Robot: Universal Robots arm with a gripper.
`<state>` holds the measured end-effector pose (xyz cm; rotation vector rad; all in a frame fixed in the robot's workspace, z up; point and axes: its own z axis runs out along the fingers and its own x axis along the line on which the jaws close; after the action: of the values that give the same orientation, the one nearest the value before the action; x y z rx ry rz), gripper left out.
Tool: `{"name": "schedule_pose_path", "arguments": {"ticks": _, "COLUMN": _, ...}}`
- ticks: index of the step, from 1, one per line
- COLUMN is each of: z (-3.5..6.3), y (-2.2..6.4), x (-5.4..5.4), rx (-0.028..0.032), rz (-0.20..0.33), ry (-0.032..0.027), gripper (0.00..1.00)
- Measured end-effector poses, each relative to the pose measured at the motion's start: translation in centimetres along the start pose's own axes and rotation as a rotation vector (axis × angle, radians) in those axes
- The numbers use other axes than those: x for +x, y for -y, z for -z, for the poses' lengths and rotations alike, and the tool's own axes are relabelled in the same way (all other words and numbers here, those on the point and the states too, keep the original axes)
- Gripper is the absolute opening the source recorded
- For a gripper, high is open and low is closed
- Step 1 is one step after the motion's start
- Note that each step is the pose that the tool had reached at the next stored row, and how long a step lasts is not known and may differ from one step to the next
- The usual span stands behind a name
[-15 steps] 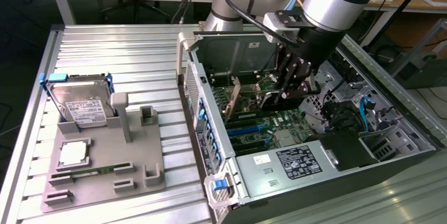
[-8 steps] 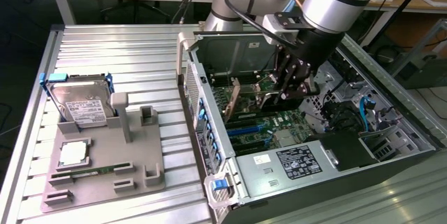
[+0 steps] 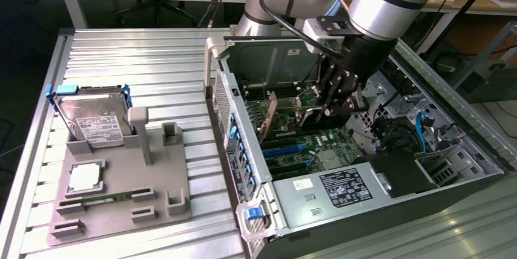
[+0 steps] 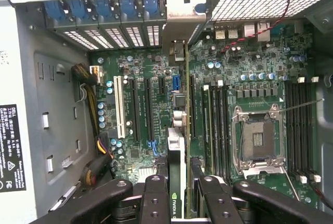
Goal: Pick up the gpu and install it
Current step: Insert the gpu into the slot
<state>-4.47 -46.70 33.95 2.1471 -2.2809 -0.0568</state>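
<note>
The gpu (image 3: 283,114) is a card with a thin olive board, a dark and silver NVIDIA cooler and a silver end bracket. It hangs inside the open computer case (image 3: 242,168), just above the green motherboard (image 3: 315,144). My gripper (image 3: 331,111) reaches down into the case and is shut on the card's inner end. In the wrist view the gpu (image 4: 177,151) stands edge-on between my black fingers (image 4: 156,198). It runs along an expansion slot toward the rear slot openings, where its bracket (image 4: 179,34) sits. Whether the card is seated in the slot I cannot tell.
A grey fixture (image 3: 161,180) in the exterior view's left carries a hard drive (image 3: 97,123), a processor (image 3: 85,177) and a green RAM stick (image 3: 105,199). Inside the case lie the power supply (image 3: 343,189), cables (image 4: 93,166), the CPU socket (image 4: 257,138) and memory slots (image 4: 299,130).
</note>
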Motion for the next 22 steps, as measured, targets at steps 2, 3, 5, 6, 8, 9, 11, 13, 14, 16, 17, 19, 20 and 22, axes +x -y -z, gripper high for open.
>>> {"name": "schedule_pose_path", "arguments": {"ticks": 2, "z": -0.05, "y": 0.00, "x": 0.0, "rx": 0.0000, "rz": 0.000, "ry": 0.0001, "gripper": 0.27}}
{"name": "schedule_pose_path", "arguments": {"ticks": 3, "z": -0.08, "y": 0.00, "x": 0.0, "rx": 0.0001, "rz": 0.000, "ry": 0.0002, "gripper": 0.27}}
{"name": "schedule_pose_path", "arguments": {"ticks": 5, "z": -0.14, "y": 0.00, "x": 0.0, "rx": 0.0000, "rz": 0.000, "ry": -0.0001, "gripper": 0.27}}
{"name": "schedule_pose_path", "arguments": {"ticks": 6, "z": -0.15, "y": 0.00, "x": 0.0, "rx": 0.0000, "rz": 0.000, "ry": -0.0001, "gripper": 0.27}}
{"name": "schedule_pose_path", "arguments": {"ticks": 8, "z": -0.19, "y": 0.01, "x": 0.0, "rx": 0.0000, "rz": 0.000, "ry": 0.0000, "gripper": 0.27}}
{"name": "schedule_pose_path", "arguments": {"ticks": 9, "z": -0.21, "y": 0.01, "x": 0.0, "rx": 0.0000, "rz": 0.000, "ry": -0.0001, "gripper": 0.27}}
{"name": "schedule_pose_path", "arguments": {"ticks": 11, "z": -0.28, "y": 0.01, "x": 0.0, "rx": 0.0001, "rz": 0.000, "ry": 0.0002, "gripper": 0.27}}
{"name": "schedule_pose_path", "arguments": {"ticks": 13, "z": -0.41, "y": 0.01, "x": 0.0, "rx": 0.0000, "rz": 0.000, "ry": 0.0001, "gripper": 0.27}}
{"name": "schedule_pose_path", "arguments": {"ticks": 14, "z": -0.49, "y": 0.01, "x": 0.0, "rx": 0.0000, "rz": 0.000, "ry": 0.0001, "gripper": 0.27}}
{"name": "schedule_pose_path", "arguments": {"ticks": 16, "z": -0.66, "y": 0.02, "x": 0.0, "rx": 0.0000, "rz": 0.000, "ry": 0.0002, "gripper": 0.27}}
{"name": "schedule_pose_path", "arguments": {"ticks": 17, "z": -0.76, "y": 0.02, "x": 0.0, "rx": 0.0000, "rz": 0.000, "ry": 0.0002, "gripper": 0.27}}
{"name": "schedule_pose_path", "arguments": {"ticks": 19, "z": -0.95, "y": 0.03, "x": 0.0, "rx": 0.0000, "rz": 0.000, "ry": 0.0003, "gripper": 0.27}}
{"name": "schedule_pose_path", "arguments": {"ticks": 20, "z": -1.04, "y": 0.03, "x": 0.0, "rx": 0.0000, "rz": 0.000, "ry": 0.0002, "gripper": 0.27}}
{"name": "schedule_pose_path", "arguments": {"ticks": 22, "z": -1.27, "y": 0.04, "x": 0.0, "rx": 0.0000, "rz": 0.000, "ry": 0.0002, "gripper": 0.27}}
